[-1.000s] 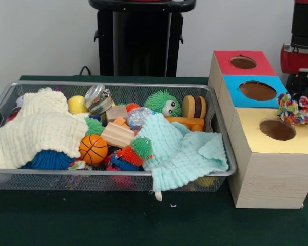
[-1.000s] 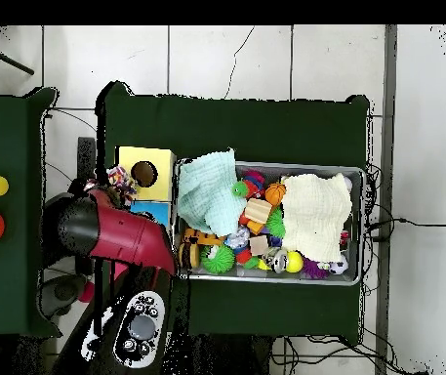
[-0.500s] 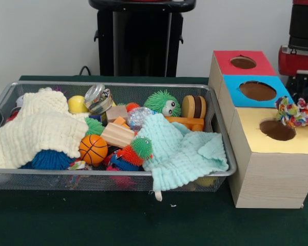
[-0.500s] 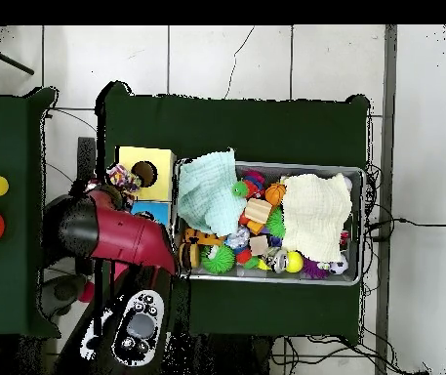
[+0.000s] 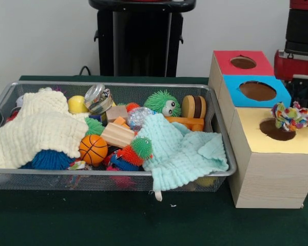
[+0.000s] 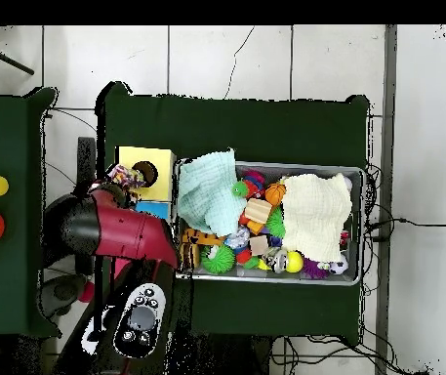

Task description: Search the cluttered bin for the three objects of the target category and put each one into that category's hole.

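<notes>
**Rope toy almost at the yellow hole**

I am carrying the rope toy (image 5: 292, 116) to the hole (image 5: 275, 128) in the yellow box (image 5: 277, 154). It hangs at the hole's edge, closer than before. Next I must center and drop it. The fingers are closed on the toy.

Looks like a robotics lab from my feed: green-covered table (image 5: 143, 220) on tiled floor (image 6: 265, 59) with loose cables (image 6: 402, 223), mesh bin (image 5: 113, 177) of toys, plain white wall (image 5: 41, 36).
</notes>
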